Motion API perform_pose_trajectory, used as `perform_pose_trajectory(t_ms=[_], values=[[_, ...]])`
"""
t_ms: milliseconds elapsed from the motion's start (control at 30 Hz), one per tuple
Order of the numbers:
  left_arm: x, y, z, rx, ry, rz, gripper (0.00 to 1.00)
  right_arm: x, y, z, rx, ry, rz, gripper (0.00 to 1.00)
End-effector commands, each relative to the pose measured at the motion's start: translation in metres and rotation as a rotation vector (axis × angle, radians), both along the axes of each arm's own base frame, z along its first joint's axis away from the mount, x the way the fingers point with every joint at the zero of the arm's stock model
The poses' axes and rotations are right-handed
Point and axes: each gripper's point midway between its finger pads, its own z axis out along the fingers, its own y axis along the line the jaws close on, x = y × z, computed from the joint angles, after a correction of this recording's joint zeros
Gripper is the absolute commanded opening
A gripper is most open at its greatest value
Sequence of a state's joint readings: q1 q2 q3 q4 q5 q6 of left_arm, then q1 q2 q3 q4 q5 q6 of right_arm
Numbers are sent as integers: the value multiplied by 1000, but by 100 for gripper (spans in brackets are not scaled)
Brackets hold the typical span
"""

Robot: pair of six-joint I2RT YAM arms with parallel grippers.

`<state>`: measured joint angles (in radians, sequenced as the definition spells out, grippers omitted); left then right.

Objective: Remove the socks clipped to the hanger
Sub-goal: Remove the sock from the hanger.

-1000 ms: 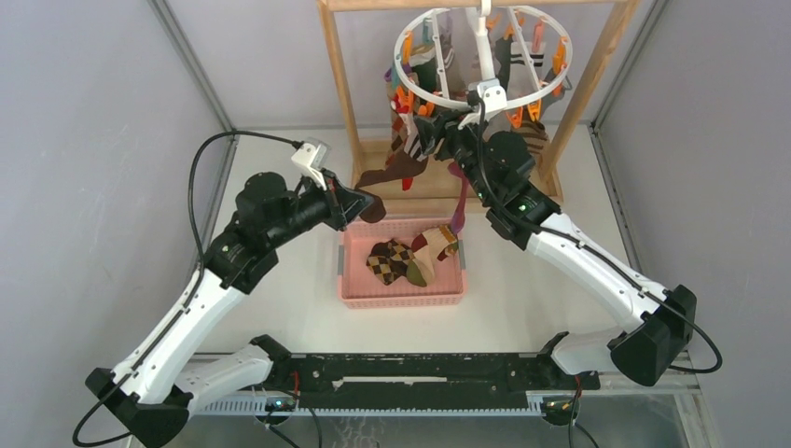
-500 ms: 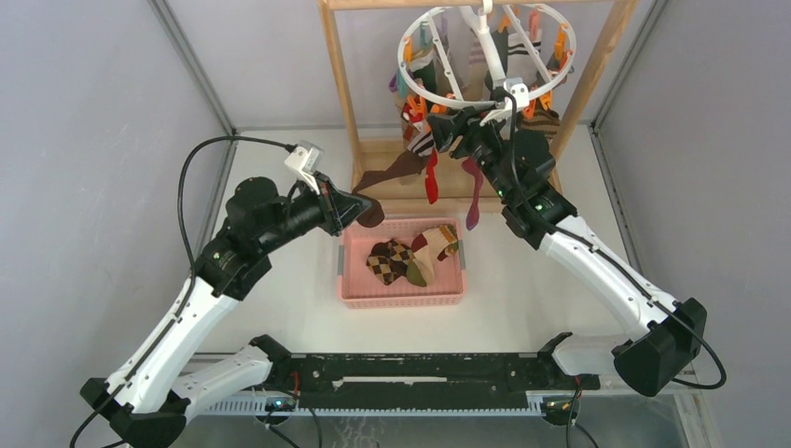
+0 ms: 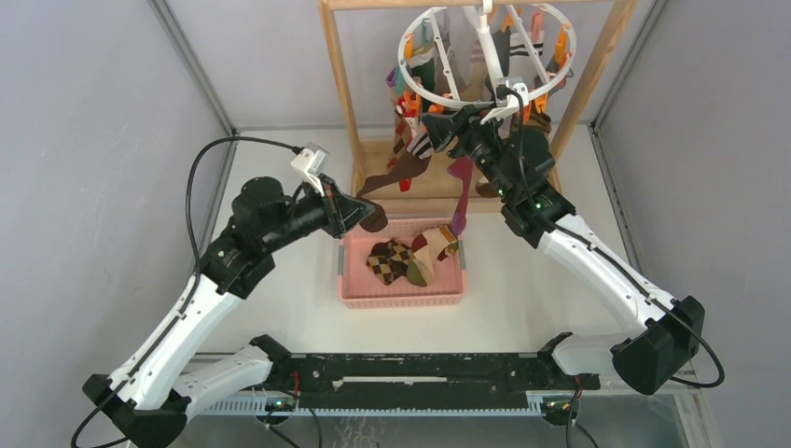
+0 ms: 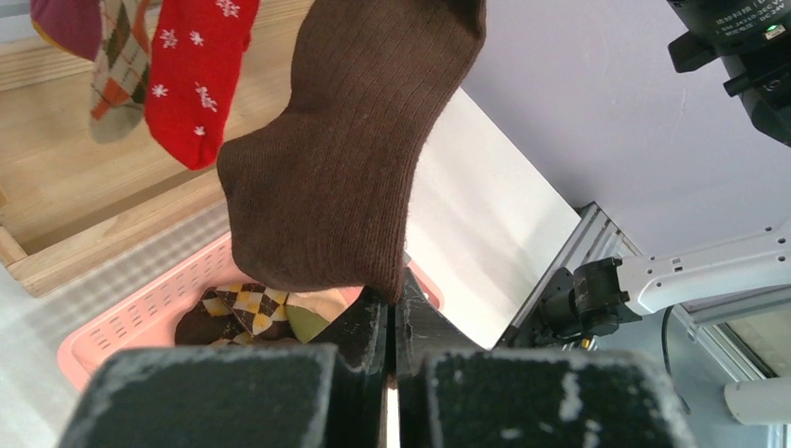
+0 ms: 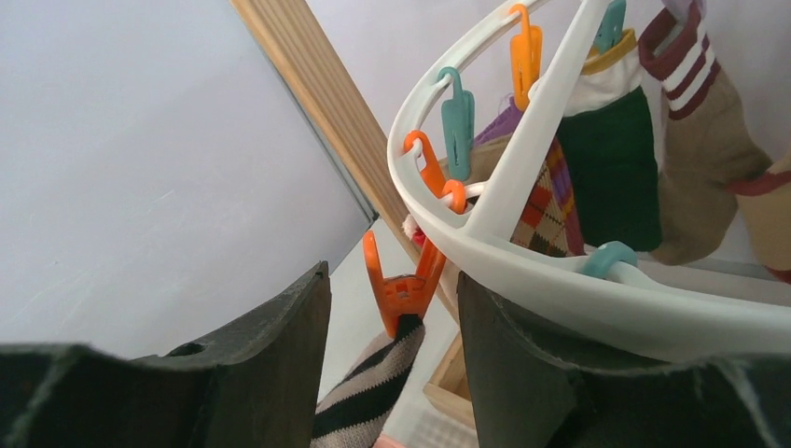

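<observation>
The white ring hanger (image 3: 402, 51) hangs from the wooden rack with several socks (image 3: 417, 149) clipped round its rim. My left gripper (image 3: 369, 214) is shut on the toe of a brown sock (image 4: 345, 159), which stretches up towards the hanger; the jaws pinch it in the left wrist view (image 4: 392, 303). My right gripper (image 3: 447, 127) is open at the hanger's near rim. Its jaws straddle an orange clip (image 5: 401, 285) that holds a beige-and-black striped sock (image 5: 368, 397), without touching it. The ring (image 5: 522, 261) passes over my right finger.
A pink basket (image 3: 401, 301) below the hanger holds argyle socks (image 3: 396, 259). The wooden rack (image 3: 339, 84) frames the hanger. A red snowflake sock (image 4: 196, 75) and a purple sock (image 3: 462, 191) hang down. Grey walls stand on both sides.
The right gripper has stayed at the hanger's rim. The left gripper, still shut on the brown sock, has shifted slightly towards the basket.
</observation>
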<state>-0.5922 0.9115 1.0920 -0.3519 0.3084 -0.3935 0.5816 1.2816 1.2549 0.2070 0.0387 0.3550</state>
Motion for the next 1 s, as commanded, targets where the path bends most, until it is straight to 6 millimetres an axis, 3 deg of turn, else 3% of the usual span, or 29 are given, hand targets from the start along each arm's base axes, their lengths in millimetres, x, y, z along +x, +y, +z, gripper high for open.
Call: perform_pose_trajectory(t_ms=[0, 367, 967], values=[[-2, -6, 1, -26, -6, -34, 1, 6, -7, 26, 73, -59, -25, 59], [-6, -10, 4, -26, -11, -62, 1, 16, -7, 17, 80, -39, -79, 56], [-26, -28, 4, -30, -4, -189, 1, 21, -4, 20, 108, -50, -106, 52]])
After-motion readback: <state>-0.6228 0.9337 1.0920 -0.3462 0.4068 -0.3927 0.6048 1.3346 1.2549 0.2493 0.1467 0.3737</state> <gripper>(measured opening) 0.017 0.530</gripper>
